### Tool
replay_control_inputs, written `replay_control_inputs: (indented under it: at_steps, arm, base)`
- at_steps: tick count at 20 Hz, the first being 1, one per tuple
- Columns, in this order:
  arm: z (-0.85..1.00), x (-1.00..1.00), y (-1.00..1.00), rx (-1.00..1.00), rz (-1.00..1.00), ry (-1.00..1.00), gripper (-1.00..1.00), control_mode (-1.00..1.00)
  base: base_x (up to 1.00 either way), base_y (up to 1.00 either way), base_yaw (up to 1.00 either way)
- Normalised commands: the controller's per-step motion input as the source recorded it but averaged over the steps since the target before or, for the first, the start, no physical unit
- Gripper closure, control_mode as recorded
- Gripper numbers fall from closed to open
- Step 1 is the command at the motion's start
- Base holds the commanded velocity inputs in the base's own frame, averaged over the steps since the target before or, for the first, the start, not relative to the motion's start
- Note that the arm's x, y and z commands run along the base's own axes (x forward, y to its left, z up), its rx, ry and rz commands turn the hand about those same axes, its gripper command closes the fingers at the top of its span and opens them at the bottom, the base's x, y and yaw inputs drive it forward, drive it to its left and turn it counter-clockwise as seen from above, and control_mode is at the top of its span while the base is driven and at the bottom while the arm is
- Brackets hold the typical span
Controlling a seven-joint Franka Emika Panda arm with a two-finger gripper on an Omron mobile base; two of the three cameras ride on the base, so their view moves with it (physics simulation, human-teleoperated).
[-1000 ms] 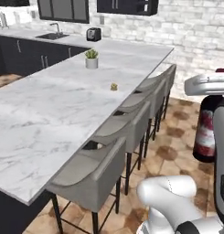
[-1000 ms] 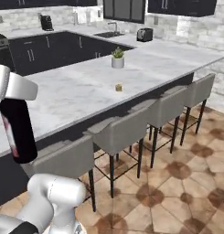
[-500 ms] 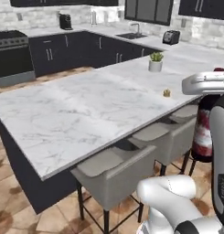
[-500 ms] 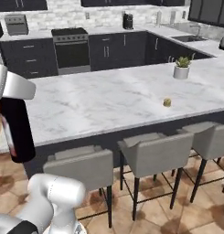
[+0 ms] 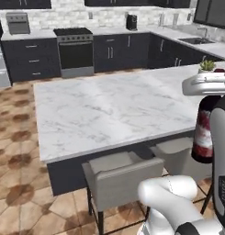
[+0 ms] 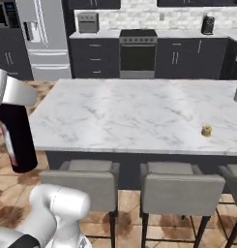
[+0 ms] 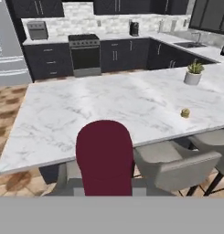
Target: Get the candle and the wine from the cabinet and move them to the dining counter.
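- Dining counter (image 5: 109, 105) — big white marble slab, takes the middle of both base views, grey stools (image 6: 180, 191) tucked along its near edge.
- I've got the wine (image 6: 17, 135) carried off the counter, hanging upright in the air on my side of the stools; long axis vertical, base down.
- In the left base view the wine sits at the right edge beside my arm, red label facing out; the counter's near edge lies forward and to the left of it.
- Gripper (image 7: 104, 194) is nearly closed and clamped on the wine's neck — the red cap fills the bottom centre of the hand view, fingertips hidden behind it.
- Key relation: the bottle's base hangs higher than the marble top, I judge, so next I need a forward reach over the stools before setting down.
- Small stuff on the counter: potted plant (image 7: 193, 73) at the far right end, a tiny tan object (image 6: 206, 131) nearer the stool side — possibly the candle, too small to tell.
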Motion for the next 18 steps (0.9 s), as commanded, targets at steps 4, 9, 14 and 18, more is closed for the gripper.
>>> replay_control_inputs:
  at_steps: [4,9,14,18]
  arm:
    - [0.00,0.00,0.00,0.00,0.00,0.00,1.00,1.00]
    - [0.00,0.00,0.00,0.00,0.00,0.00,1.00,1.00]
    - [0.00,0.00,0.00,0.00,0.00,0.00,1.00,1.00]
    - [0.00,0.00,0.00,0.00,0.00,0.00,1.00,1.00]
  base:
    - [0.46,-0.88,0.48]
    - [0.65,-0.54,0.25]
    - [0.73,-0.13,0.01]
    - [0.70,0.00,-0.09]
